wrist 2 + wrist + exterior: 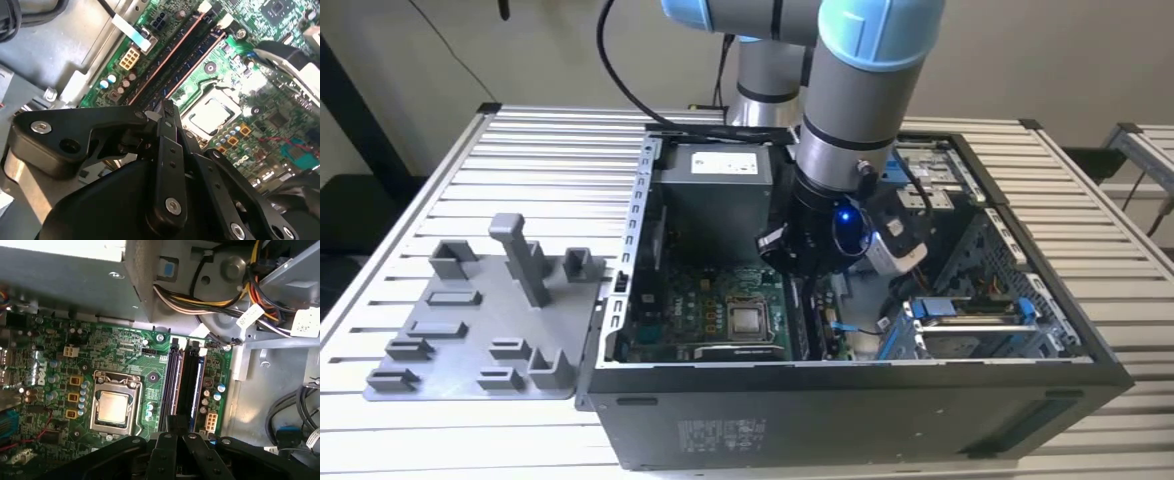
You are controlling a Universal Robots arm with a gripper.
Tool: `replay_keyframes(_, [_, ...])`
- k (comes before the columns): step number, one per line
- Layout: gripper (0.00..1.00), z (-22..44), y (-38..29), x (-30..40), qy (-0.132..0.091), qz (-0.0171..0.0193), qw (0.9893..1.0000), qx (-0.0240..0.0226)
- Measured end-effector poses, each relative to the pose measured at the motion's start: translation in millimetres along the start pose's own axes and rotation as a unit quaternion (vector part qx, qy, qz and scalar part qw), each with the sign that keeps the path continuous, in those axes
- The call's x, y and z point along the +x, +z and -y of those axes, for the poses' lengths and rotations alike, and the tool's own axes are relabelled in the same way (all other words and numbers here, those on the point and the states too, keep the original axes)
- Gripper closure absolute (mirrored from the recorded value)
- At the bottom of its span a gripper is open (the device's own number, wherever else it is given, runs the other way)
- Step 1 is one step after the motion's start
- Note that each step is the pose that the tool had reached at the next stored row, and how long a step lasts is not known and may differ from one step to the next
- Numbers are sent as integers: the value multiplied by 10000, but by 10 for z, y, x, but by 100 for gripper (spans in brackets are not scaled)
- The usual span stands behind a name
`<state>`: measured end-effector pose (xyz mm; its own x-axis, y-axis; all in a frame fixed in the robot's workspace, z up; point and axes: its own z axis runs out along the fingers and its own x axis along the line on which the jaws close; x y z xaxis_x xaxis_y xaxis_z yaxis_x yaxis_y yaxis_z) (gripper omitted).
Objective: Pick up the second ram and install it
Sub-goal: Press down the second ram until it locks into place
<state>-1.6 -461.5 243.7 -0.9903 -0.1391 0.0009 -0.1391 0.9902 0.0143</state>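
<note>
My gripper (pixel 167 107) is down inside the open computer case (pixel 854 400), just above the motherboard (pixel 125 355). Its black fingers (pixel 175 426) are drawn together, tips touching, over the near end of the two long memory slots (pixel 182 382) beside the processor socket (pixel 114 407). The slot (pixel 193 390) nearer the case wall looks filled by a dark ram stick. The narrower slot (pixel 172 380) runs straight under the fingertips. Whether the second ram sits in it, I cannot tell, but nothing is pinched between the tips. In the exterior view the gripper (pixel 803 275) hangs low over the board.
A grey holder plate (pixel 467 320) with upright brackets lies on the slatted table at the exterior view's left. Inside the case, the power supply (pixel 714 190), bundled cables (pixel 210 302) and a drive cage with blue tabs (pixel 961 320) crowd around the arm.
</note>
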Motion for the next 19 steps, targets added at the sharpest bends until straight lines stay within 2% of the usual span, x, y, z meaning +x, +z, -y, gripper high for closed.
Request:
replay_keyframes(4, [89, 0, 0, 0, -226, -3, 9997, 0])
replay_keyframes(7, [89, 0, 0, 0, -435, -6, 9991, 1])
replay_keyframes(10, [89, 0, 0, 0, -670, -10, 9978, 1])
replay_keyframes(13, [89, 0, 0, 0, -806, -11, 9967, 1])
replay_keyframes(17, [89, 0, 0, 1, -1105, -15, 9939, 1])
replay_keyframes(19, [89, 0, 0, 1, -1175, -16, 9931, 2])
